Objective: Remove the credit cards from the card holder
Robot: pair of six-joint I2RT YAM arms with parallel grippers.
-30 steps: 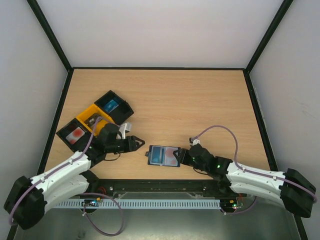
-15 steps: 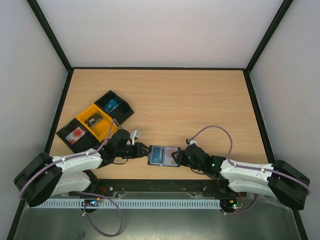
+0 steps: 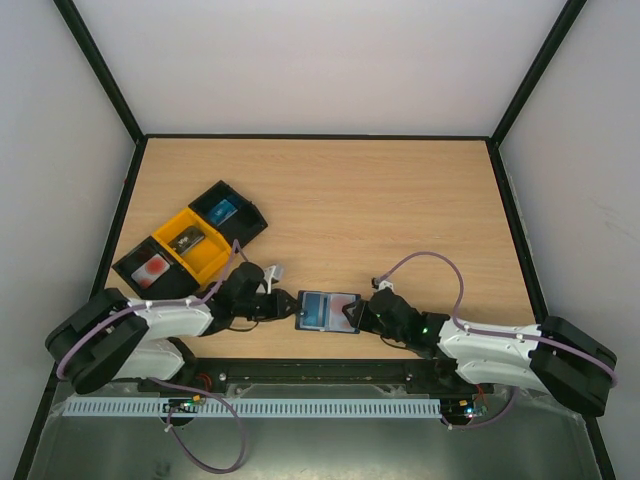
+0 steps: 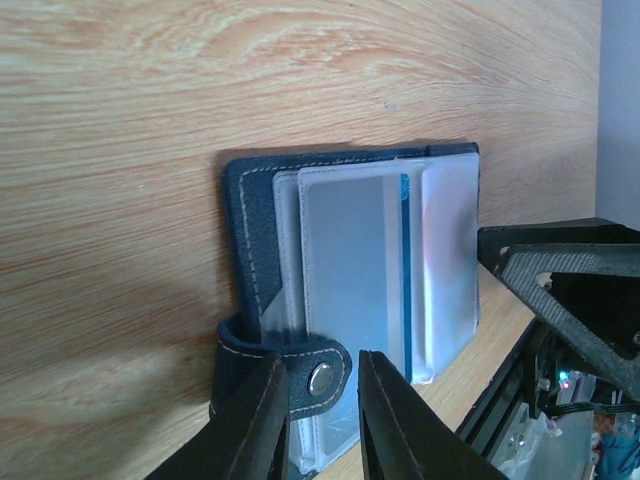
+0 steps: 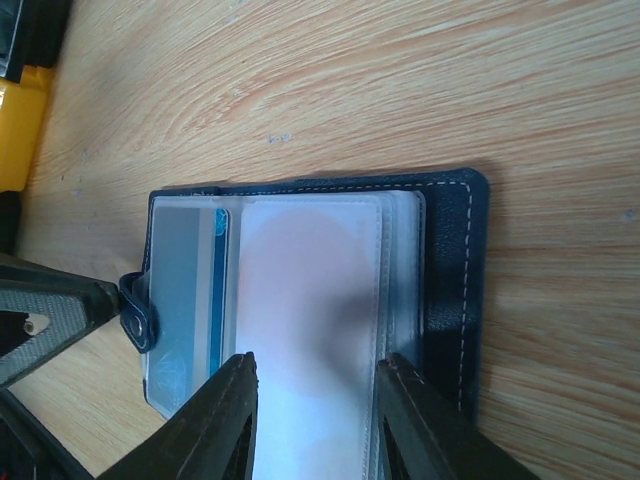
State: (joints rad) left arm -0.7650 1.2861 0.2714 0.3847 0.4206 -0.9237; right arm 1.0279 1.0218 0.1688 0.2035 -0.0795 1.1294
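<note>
Three open trays, a black tray (image 3: 125,266), a yellow tray (image 3: 213,262) and a second black tray (image 3: 252,222), sit in a diagonal row near the left edge of the wooden table (image 3: 400,200), the first holding something pinkish and the last something blue. Just to their right, the left arm lies low along the near edge and its left gripper (image 4: 320,362) sits at the left end of the card holder (image 3: 328,311), jaws only a narrow gap apart, with the snap (image 4: 321,378) of the closure tab (image 4: 240,362) showing between the fingertips; whether they touch the tab cannot be told. The dark navy holder lies open and flat close to the middle of the near edge, both credit cards inside clear sleeves: a blue card (image 5: 185,290) in the left panel, a pinkish-red card (image 5: 300,290) in the right. At the holder's right end the right gripper (image 5: 318,365) has its jaws moderately wide, the fingers (image 5: 225,420) spread over the sleeve of the pinkish-red card and gripping nothing; contact with the sleeve cannot be judged. The right arm stretches back toward the near right corner
</note>
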